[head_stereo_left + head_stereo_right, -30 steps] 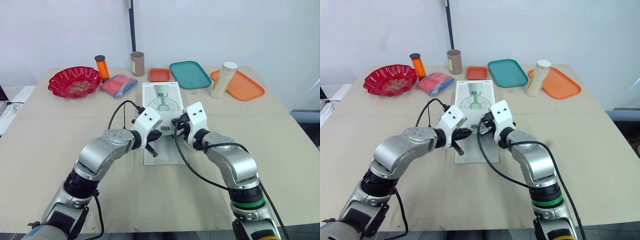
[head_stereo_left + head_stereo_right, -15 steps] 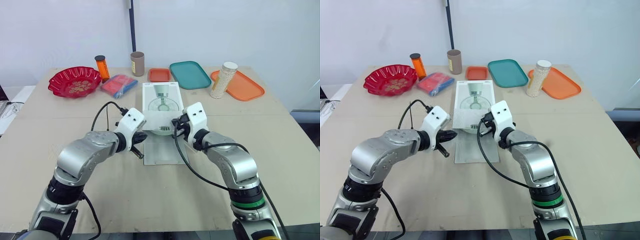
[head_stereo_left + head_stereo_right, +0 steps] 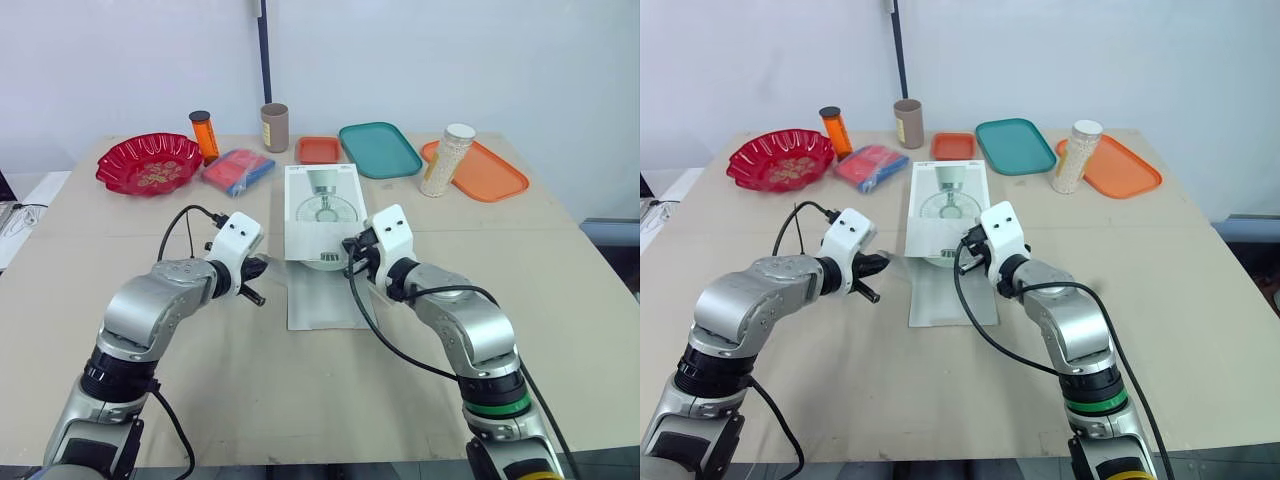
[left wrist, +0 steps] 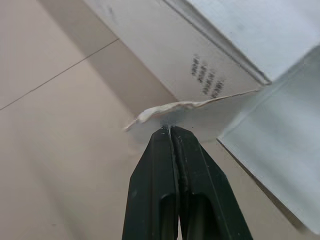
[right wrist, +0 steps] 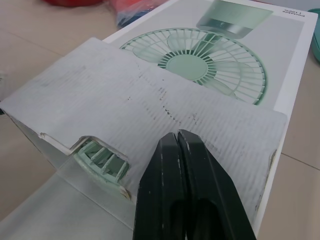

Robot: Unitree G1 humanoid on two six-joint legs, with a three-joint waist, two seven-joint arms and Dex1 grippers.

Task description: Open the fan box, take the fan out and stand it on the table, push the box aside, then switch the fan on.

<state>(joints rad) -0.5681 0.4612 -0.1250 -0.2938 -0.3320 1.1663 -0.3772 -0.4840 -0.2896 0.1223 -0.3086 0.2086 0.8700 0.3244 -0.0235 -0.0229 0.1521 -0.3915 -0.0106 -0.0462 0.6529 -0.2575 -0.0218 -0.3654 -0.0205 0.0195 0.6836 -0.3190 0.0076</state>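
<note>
The white cardboard fan box (image 3: 322, 205) lies flat mid-counter (image 3: 300, 380), its near end open. The left tool (image 4: 170, 130), closed, pinches the thin side flap (image 4: 165, 109). The right tool (image 5: 177, 136), fingers together, rests on the corrugated top flap (image 5: 150, 100), with the mint-green fan (image 5: 100, 157) inside.

Beige table (image 3: 300, 400), white wall (image 3: 480, 60) behind w/ dark pole (image 3: 264, 60).
</note>
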